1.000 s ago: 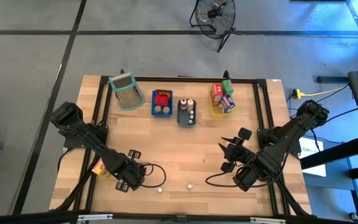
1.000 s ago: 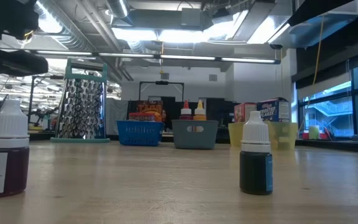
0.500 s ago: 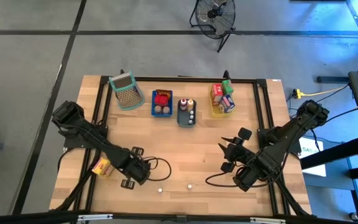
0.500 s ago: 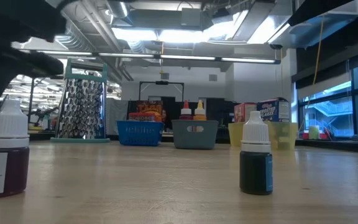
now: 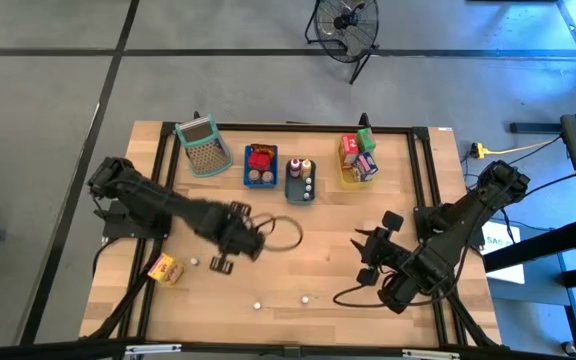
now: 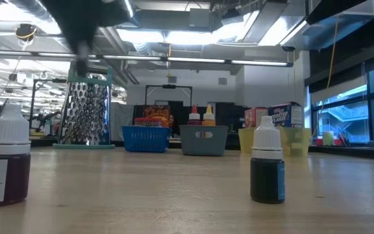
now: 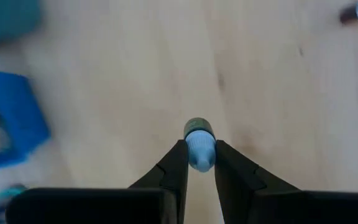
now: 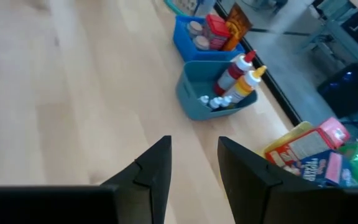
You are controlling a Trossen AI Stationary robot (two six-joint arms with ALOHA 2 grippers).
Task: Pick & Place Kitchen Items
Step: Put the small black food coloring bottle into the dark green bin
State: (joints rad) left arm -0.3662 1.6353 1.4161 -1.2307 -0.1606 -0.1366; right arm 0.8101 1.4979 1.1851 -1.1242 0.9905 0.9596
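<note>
Left gripper point(image 7: 199, 163) is clamped on a small white-capped bottle point(image 7: 199, 144), carried above the wooden table point(image 5: 308, 250) near the blue tray point(image 5: 260, 166). Right gripper point(image 8: 193, 163) waits with fingers apart. 2 white-capped bottles point(image 6: 267, 166) stand on the front edge.

Overhead, table-level, two wrist views
</note>
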